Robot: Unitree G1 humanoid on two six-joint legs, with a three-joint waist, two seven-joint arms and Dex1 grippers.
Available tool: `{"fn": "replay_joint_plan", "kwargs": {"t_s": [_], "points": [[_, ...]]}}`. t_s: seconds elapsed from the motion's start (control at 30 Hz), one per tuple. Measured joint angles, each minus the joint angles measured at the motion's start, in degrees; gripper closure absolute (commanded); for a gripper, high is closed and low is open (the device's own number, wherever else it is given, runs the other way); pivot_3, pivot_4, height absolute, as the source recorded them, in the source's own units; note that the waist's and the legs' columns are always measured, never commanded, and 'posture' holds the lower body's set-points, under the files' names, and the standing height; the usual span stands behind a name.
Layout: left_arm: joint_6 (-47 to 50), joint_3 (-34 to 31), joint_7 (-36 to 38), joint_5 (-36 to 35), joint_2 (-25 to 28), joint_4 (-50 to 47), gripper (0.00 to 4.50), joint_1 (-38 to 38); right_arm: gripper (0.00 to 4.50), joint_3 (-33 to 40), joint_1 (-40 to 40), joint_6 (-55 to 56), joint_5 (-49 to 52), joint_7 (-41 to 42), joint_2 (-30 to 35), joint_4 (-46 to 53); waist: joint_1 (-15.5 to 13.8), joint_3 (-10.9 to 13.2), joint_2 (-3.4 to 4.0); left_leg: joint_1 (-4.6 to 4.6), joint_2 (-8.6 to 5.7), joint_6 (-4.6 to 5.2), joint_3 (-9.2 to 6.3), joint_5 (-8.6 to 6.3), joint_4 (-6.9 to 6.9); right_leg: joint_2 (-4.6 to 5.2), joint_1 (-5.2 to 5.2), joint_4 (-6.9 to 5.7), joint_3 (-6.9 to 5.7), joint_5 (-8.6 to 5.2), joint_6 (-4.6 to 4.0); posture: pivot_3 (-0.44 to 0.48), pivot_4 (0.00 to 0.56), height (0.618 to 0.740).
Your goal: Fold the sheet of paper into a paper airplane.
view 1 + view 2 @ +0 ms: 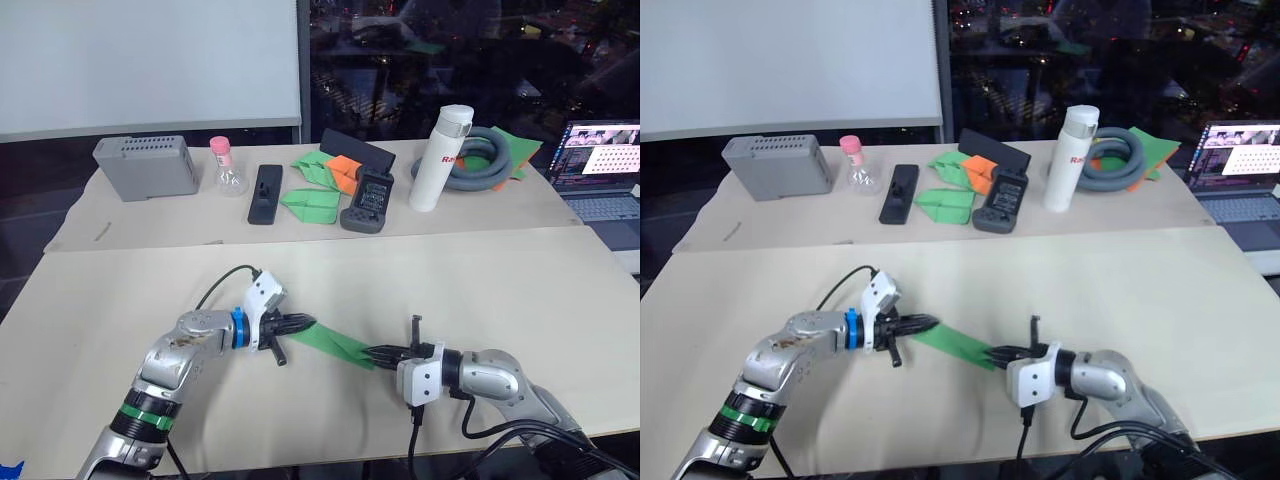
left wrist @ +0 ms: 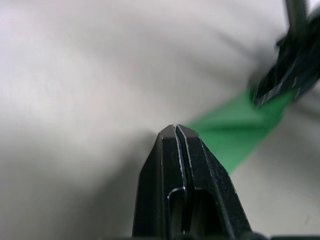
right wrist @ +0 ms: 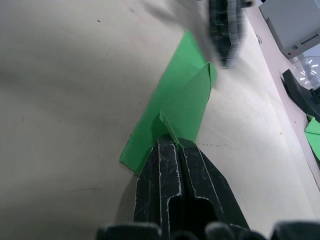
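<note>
Tools both clamped: left tool (image 1: 303, 323) empty, right tool (image 1: 377, 352) pinching paper airplane (image 1: 335, 340) end.

Even overhead light falls on the pale table (image 1: 480, 290), shadows soft and short. The dark window (image 1: 450, 50) at twelve o'clock holds faint reflections — the laptop screen (image 1: 600, 150) glows at two o'clock. The left wrist view blurs beyond the fingers.

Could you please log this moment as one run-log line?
left gripper: shut empty, moving over paper airplane | right gripper: shut on its end | paper: folded narrow, held by right gripper only, at the table
</note>
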State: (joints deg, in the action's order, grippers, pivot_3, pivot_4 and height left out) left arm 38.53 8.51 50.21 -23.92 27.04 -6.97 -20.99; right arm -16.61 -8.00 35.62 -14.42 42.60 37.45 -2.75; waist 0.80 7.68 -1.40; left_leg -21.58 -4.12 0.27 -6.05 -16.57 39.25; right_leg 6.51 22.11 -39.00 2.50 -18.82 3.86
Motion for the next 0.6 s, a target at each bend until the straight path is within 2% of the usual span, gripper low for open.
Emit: {"fn": "replay_joint_plan", "kwargs": {"t_s": [0.2, 0.4, 0.6], "points": [[1.7, 0.3, -0.6, -1.8, -2.0, -1.1, 4.5, -2.2, 4.47, -0.3, 0.6, -1.2, 0.0, 0.0, 0.2, 1.1, 0.0, 0.0, -0.01, 0.01, 0.0, -0.01, 0.0, 0.01, -0.05, 0.0, 0.0, 0.01, 0.0, 0.0, 0.0, 0.0, 0.15, 0.74], [-3.6, 8.7, 1.7, 4.8, -0.6, 2.8, 4.5, -0.7, 4.47, -0.2, 1.8, -4.1, 1.7, 0.0, 0.3, 2.7, 0.0, 0.0, -0.01, 0.02, -0.01, -0.01, 0.0, 0.01, -0.07, 0.0, -0.01, 0.03, 0.01, 0.0, 0.0, 0.0, 0.15, 0.74], [-8.8, 10.4, 2.4, 7.6, -1.7, 5.3, 4.5, -1.2, 4.47, -0.1, 2.0, -5.9, 2.2, 0.6, 1.5, 4.5, -0.4, 0.0, -0.01, 0.04, -0.04, -0.01, 0.0, 0.0, -0.06, 0.02, -0.06, 0.04, 0.01, 0.0, 0.0, 0.0, 0.15, 0.74]]}}
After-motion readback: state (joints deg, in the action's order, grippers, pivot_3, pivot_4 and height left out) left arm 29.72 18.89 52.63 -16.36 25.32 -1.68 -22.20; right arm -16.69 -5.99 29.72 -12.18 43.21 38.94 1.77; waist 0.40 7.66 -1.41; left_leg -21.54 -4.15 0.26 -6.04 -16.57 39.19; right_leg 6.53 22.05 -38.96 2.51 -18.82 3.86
